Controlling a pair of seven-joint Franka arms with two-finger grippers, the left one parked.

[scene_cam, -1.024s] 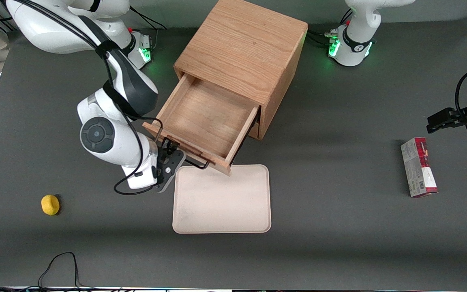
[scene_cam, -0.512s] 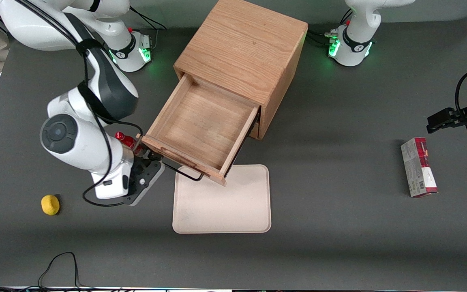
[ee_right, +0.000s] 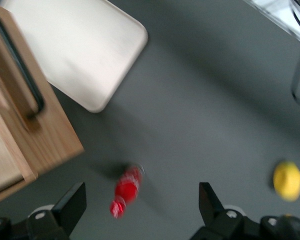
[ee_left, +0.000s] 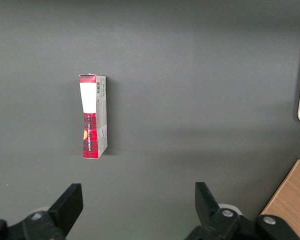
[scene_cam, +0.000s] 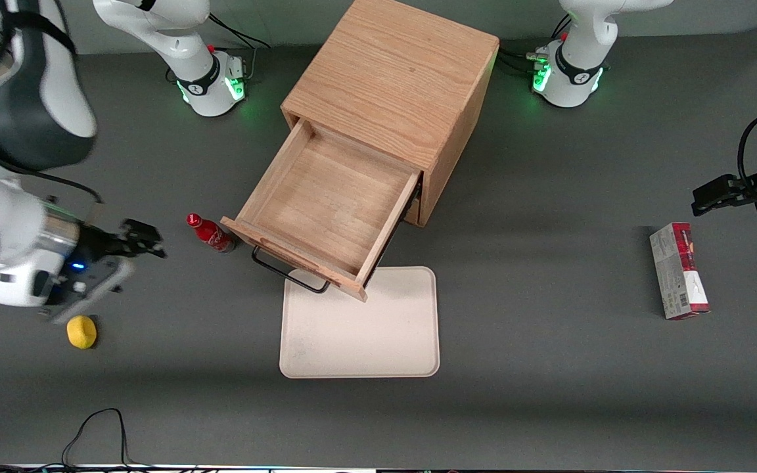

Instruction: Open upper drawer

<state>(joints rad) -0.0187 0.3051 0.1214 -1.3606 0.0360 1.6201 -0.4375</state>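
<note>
Front view: upper drawer [scene_cam: 326, 210] pulled well out of cabinet [scene_cam: 395, 85], interior bare, black wire handle [scene_cam: 288, 272] along its front panel, front edge overhanging the rim of tray [scene_cam: 360, 328]. Gripper [scene_cam: 138, 240] raised clear, well apart from the handle, toward the working arm's end of the table; fingers spread wide, nothing between them. Small red bottle [scene_cam: 209, 233] standing on the table just beside the drawer's front corner, between gripper and drawer. Yellow lemon [scene_cam: 81, 331] nearer the camera than the gripper. Red carton [scene_cam: 679, 270] toward the parked arm's end.

Right wrist view: fingers [ee_right: 70, 206] apart over bare table, bottle [ee_right: 126, 191] between them, drawer front [ee_right: 27, 107] alongside.
</note>
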